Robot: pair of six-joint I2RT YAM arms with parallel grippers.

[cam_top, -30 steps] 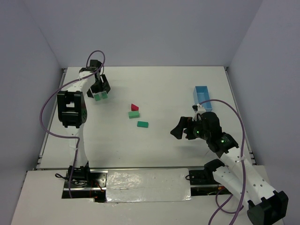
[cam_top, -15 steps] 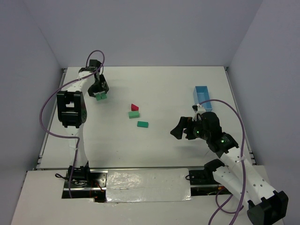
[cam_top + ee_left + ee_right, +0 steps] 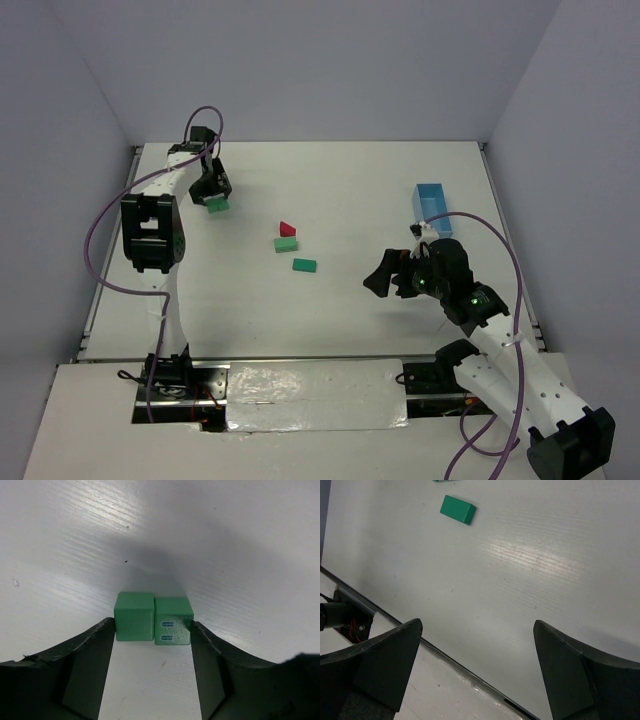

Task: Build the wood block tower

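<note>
Two green cubes [image 3: 134, 616] [image 3: 173, 620] sit side by side on the table, pressed together between my left gripper's [image 3: 152, 630] fingertips. In the top view that gripper [image 3: 214, 197] is at the far left, shut on the pair [image 3: 216, 206]. A red roof-shaped block [image 3: 288, 228], a green block [image 3: 286, 243] and a green oblong block [image 3: 304, 265] lie near the table's middle. My right gripper [image 3: 384, 280] hovers right of them, open and empty. Its wrist view [image 3: 477, 625] shows the oblong block [image 3: 458, 509] ahead.
A light-blue oblong tray [image 3: 432, 208] stands at the right side of the table. The table's near edge with a metal rail [image 3: 445, 652] shows under the right gripper. Grey walls enclose the far and side edges.
My left gripper's jaws have closed in on the two green cubes, pushing them together. The right arm has not moved.
</note>
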